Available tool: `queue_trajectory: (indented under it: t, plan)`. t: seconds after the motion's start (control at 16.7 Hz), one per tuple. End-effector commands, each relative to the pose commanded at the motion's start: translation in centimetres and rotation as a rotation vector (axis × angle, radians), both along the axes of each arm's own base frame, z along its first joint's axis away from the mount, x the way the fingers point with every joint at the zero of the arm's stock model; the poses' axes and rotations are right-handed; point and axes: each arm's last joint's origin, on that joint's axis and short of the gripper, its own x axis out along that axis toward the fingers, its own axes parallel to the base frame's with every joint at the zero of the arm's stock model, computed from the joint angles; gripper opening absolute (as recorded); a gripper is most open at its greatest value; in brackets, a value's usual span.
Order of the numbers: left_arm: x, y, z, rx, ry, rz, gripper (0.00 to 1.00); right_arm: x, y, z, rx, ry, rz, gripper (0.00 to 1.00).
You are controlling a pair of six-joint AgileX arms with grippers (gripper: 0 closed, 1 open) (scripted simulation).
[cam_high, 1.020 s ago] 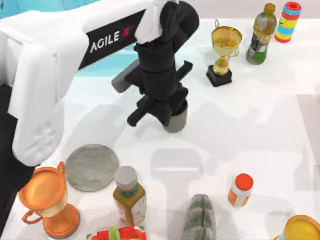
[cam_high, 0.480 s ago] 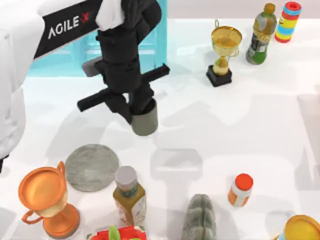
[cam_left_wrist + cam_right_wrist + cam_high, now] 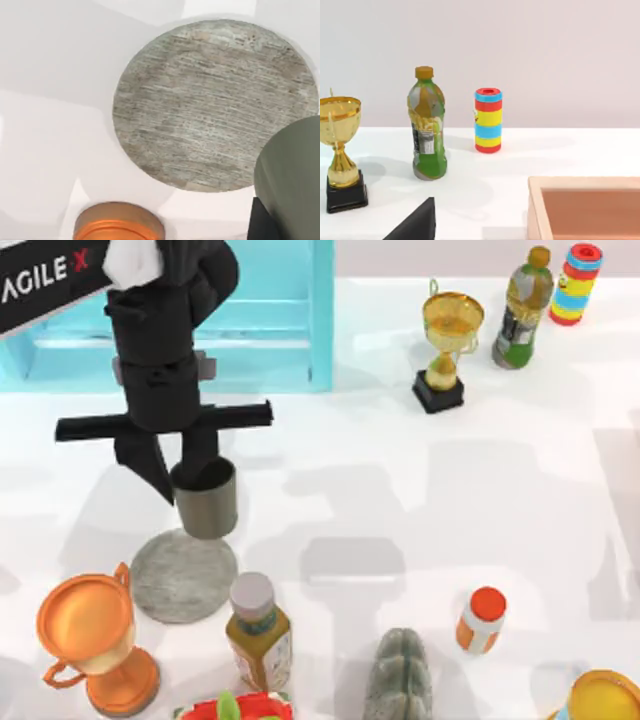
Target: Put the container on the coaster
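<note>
Left gripper (image 3: 182, 472) is clamped on the container (image 3: 206, 500), one finger inside the rim and one outside, cup upright and hanging over the far edge of the coaster (image 3: 182, 575). From the top view the cup's base overlaps the disc's rim; can't tell whether it touches or is just above it. Left wrist view: coaster (image 3: 215, 105) laid flat on the white table (image 3: 50, 100), mottled stone texture, with the container (image 3: 292, 175) wall cutting in over one edge of the disc, and the rim of the orange trophy (image 3: 119, 222) just beside the coaster. In the top view that orange trophy (image 3: 92, 640) stands at the front left, near the disc, and a grey-capped bottle (image 3: 258, 632) stands just beside the coaster on its right. Ribbed grey-green object (image 3: 400, 675) and orange-capped bottle (image 3: 481, 619) sit further right along the front. Gold trophy (image 3: 448, 345), green bottle (image 3: 522, 308) and striped can (image 3: 576, 284) are at the back right, well apart from the cup. Blue rack (image 3: 260, 325) at the back left behind the arm. Right wrist view faces the gold trophy (image 3: 340, 150), green bottle (image 3: 426, 125) and striped can (image 3: 488, 120); right pincer state: cannot tell.
</note>
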Motion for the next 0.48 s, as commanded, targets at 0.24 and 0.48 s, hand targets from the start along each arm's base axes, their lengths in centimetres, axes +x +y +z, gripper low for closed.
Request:
queue_trajectory:
  t: [0.24, 0.48]
  plan:
    - [-0.9, 2.0, 0.6, -0.014, 0.033, -0.135, 0.0, 0.0, 0.0, 0.0, 0.0, 0.0, 0.0, 1.0]
    - [-1.1, 2.2, 0.8, -0.017, 0.034, -0.153, 0.0, 0.0, 0.0, 0.0, 0.0, 0.0, 0.0, 1.0]
